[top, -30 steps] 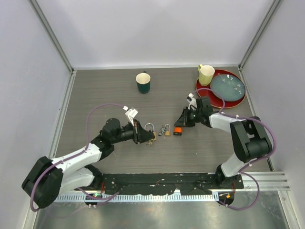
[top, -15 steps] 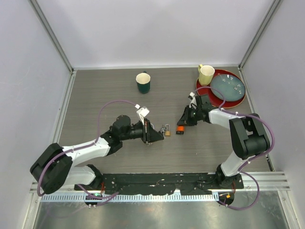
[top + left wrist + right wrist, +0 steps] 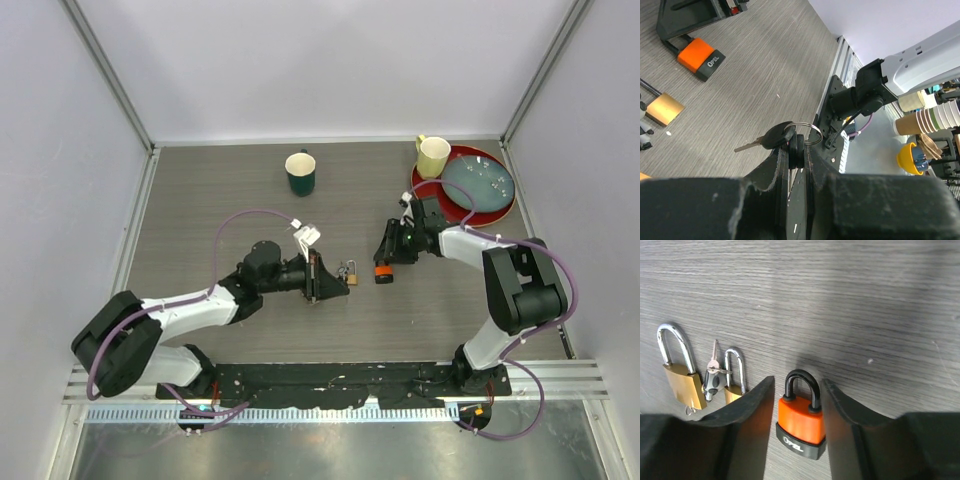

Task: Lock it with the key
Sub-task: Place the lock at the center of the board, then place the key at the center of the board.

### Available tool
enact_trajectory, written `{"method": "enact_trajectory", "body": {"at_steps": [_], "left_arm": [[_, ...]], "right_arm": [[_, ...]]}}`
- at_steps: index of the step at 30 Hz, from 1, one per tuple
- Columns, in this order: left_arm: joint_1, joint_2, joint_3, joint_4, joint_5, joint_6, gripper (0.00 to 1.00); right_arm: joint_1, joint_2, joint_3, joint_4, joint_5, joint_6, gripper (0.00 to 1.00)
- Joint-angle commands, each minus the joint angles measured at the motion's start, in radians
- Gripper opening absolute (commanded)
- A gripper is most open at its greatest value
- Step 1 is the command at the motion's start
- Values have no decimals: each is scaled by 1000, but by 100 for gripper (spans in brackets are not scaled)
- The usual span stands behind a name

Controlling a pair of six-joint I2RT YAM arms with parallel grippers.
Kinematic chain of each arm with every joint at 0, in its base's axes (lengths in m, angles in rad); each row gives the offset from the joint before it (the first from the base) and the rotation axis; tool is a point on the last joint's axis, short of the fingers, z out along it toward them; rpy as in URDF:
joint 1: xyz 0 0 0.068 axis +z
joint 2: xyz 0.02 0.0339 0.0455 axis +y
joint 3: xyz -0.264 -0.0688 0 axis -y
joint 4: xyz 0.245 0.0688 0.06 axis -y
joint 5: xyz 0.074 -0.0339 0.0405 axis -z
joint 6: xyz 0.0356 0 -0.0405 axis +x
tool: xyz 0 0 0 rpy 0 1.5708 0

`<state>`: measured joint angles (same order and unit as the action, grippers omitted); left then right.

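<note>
Top view: left claw (image 3: 322, 280) reaches rightward at mid-table, its tip just beside a small brass padlock (image 3: 348, 272). The right claw (image 3: 387, 262) points toward the near edge, over the orange padlock (image 3: 383, 272). The key is too small to make out from up here. The left wrist view fills that in: the key (image 3: 771, 139), black-headed, is pinched by its head between the closed fingers, with a wire ring (image 3: 806, 134) hanging off it. The blade sticks out past the fingertips, long axis nearly level across that frame, tip toward a brass padlock on the wood beyond, likely the small one. The right wrist view gives what the other two do not: the right claw is part open, one finger (image 3: 747, 415) on each side of the orange padlock, a thin gap on both sides, so no grip. That padlock lies flat on the table (image 3: 200, 200), black shackle pointing away from the wrist, black-capped base toward it, long axis in line with the fingers. The same view shows a larger brass padlock (image 3: 682, 377) left of the small one, with a bunch of keys (image 3: 711, 377) between them; from above, the left claw hides the larger one. Far side: green mug (image 3: 300, 172), and a yellow mug (image 3: 432, 156) at the rim of a red plate (image 3: 480, 217) carrying a grey-blue plate (image 3: 478, 183).
</note>
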<state>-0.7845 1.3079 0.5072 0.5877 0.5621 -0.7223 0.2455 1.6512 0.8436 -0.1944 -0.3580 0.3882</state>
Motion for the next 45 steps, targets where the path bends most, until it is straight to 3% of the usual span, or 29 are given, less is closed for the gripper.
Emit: {"method": "enact_trajectory", "body": {"at_steps": [1, 11, 24, 35, 40, 45], "left_arm": [[-12, 13, 51, 66, 19, 6, 0], [-24, 74, 109, -1, -48, 27, 0], [-51, 442, 520, -446, -157, 127, 0], [-81, 588, 669, -606, -297, 178, 0], [-90, 597, 697, -621, -324, 193, 8], [-91, 587, 717, -646, -357, 205, 23]], "right_arm": [[-5, -13, 0, -16, 80, -15, 51], [-8, -79, -14, -57, 106, -22, 56], [-6, -172, -104, -68, 34, 8, 56], [-11, -235, -87, -86, 48, 15, 56], [-14, -258, -81, -86, 54, 20, 56], [-20, -284, -83, -88, 51, 23, 56]]}}
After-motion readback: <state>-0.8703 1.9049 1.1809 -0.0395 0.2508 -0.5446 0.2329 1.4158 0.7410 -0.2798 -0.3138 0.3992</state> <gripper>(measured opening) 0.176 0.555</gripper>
